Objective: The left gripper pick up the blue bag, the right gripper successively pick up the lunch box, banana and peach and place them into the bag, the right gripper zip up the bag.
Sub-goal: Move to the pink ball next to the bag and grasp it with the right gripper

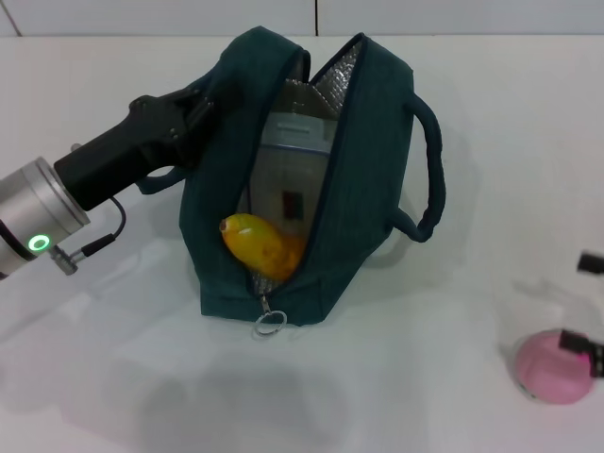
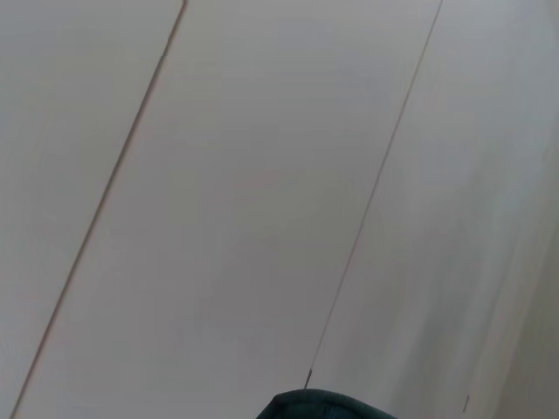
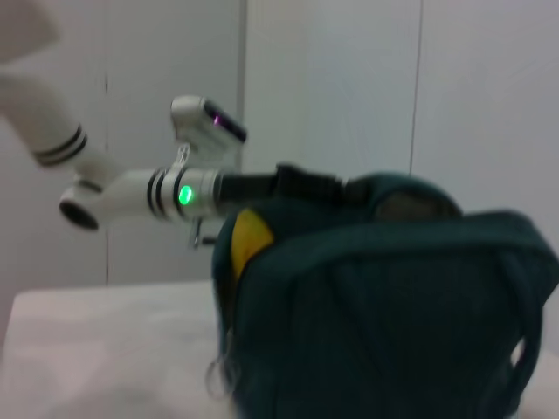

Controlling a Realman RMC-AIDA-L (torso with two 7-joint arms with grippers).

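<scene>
**Q:** Where does the blue bag stand, and what does it hold?

**A:** The blue bag (image 1: pixel 363 179) stands upright at the centre of the white table (image 1: pixel 142 377), its top zipper fully parted to show a silver lining. Inside, toward the far end, lies the lunch box (image 1: pixel 288 170), a clear container with a pale lid. In front of it, at the near end of the opening, rests the banana (image 1: pixel 261 243), its yellow skin just above the zipper pull (image 1: pixel 269 323) that hangs at the bag's near base. One carry handle arches out on the bag's right side.

**Q:** How do the two grippers stand?

**A:** The left gripper (image 1: pixel 203 104) reaches in from the left and is clenched on the bag's left carry handle, near the far end, holding that side up. The right gripper (image 1: pixel 590 302) shows only as dark fingertips at the right edge of the head view, still above the peach (image 1: pixel 552 366), not yet around it.

**Q:** And the peach?

**A:** The pink peach sits on the table at the near right, well apart from the bag.
</scene>
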